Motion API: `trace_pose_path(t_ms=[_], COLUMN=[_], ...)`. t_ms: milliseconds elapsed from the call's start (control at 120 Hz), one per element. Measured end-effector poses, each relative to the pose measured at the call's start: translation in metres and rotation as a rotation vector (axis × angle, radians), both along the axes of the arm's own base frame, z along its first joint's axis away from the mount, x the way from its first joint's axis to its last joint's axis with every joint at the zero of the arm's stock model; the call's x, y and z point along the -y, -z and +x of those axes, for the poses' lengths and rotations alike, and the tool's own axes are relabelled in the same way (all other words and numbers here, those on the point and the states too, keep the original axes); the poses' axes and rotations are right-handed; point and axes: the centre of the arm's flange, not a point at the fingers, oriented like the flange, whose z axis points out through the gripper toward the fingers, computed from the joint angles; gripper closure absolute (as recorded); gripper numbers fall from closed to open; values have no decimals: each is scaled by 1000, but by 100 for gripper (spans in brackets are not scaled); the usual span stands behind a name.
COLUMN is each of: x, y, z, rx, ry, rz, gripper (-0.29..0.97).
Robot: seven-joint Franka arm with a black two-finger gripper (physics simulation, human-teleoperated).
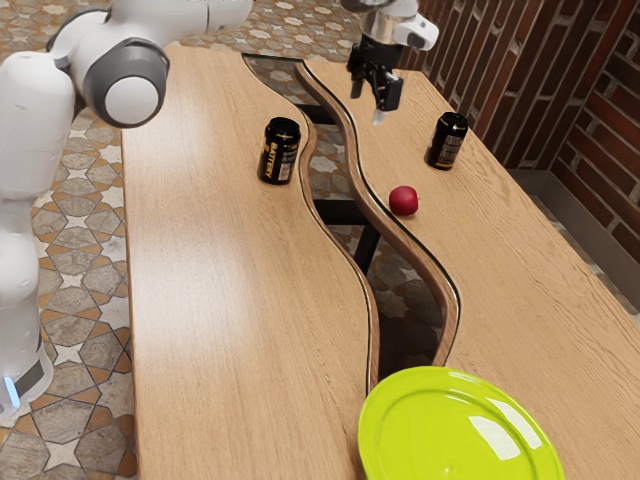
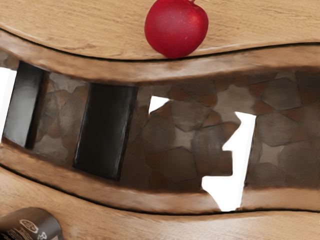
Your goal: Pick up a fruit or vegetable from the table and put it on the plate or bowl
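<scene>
A red apple (image 1: 404,200) lies on the right-hand tabletop, right at the curved edge of the glass gap; in the wrist view the apple (image 2: 176,27) sits just beyond that edge. A lime-green plate (image 1: 455,430) rests at the near end of the table, partly over the gap. My black gripper (image 1: 376,100) hangs in the air over the far part of the table, above the gap's edge and well behind the apple. Its fingers stand open with nothing between them.
Two black cans stand upright: one (image 1: 280,150) on the left-hand tabletop near the gap, the other (image 1: 447,140) on the right-hand tabletop behind the apple. The near can's lower side appears in the wrist view. A winding glass strip (image 1: 400,300) splits the wooden table.
</scene>
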Motion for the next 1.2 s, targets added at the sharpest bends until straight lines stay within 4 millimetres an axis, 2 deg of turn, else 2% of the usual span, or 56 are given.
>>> trace_pose_path(t_ms=[108, 325, 450, 583, 750, 900, 975, 1200], x=[-6, -21, -3, -16, -15, -27, -25, -29], y=[48, 106, 108, 124, 124, 159, 171, 179], z=[22, 64, 83, 102, 109, 121, 126, 130], rx=[-19, 23, 89, 125, 163, 143, 134, 132], ry=[5, 57, 122, 139, 169, 176, 188, 203], rz=[-8, 0, 2, 12, 25, 24, 23, 26], gripper=[0, 0, 0, 0, 0, 0, 0, 0])
